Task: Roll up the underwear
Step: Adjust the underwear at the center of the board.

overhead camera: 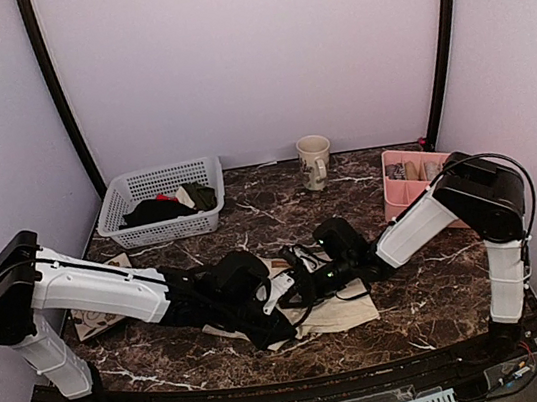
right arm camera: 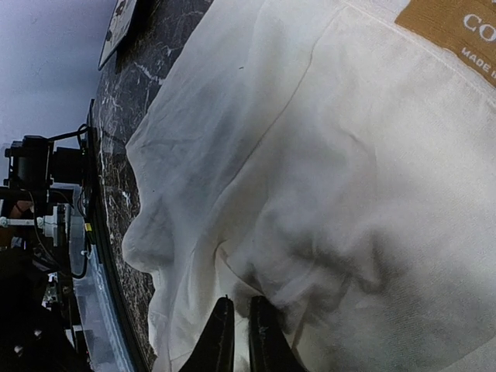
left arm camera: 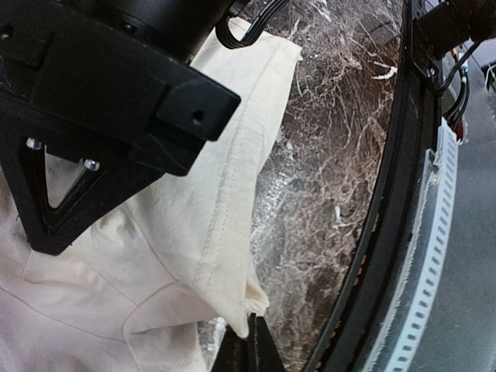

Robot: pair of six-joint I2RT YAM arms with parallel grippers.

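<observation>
Surface (overhead camera: 433,288): dark marble-patterned top with white veins; it carried everything listed below.
Left arm (overhead camera: 99,287): white and black, stretched low from the near left toward the middle.
Right arm (overhead camera: 423,218): white and black, reached from the near right toward the middle, meeting the left arm over the cloth.
Underwear (overhead camera: 351,310): cream-beige cloth, lay rumpled on the surface near the middle, toward the near edge, beneath both wrists.
Basket (overhead camera: 151,229): white lattice, stood far left, held dark garments (overhead camera: 164,209).
Tray (overhead camera: 399,192): pink, divided, stood far right.
Tile (overhead camera: 90,324): pale, lay at the left, mostly hidden under the left arm.
Mug (overhead camera: 314,159): cream, upright at the far middle.
Left pincer (left arm camera: 249,345): fingers pressed together, nipping a hemmed corner of the underwear (left arm camera: 232,155).
Right pincer (right arm camera: 242,333): fingers narrow, almost together, a fold of the underwear (right arm camera: 310,155) bunched at their tips.
Label (right arm camera: 449,31): brown with white letters, on the cloth.
</observation>
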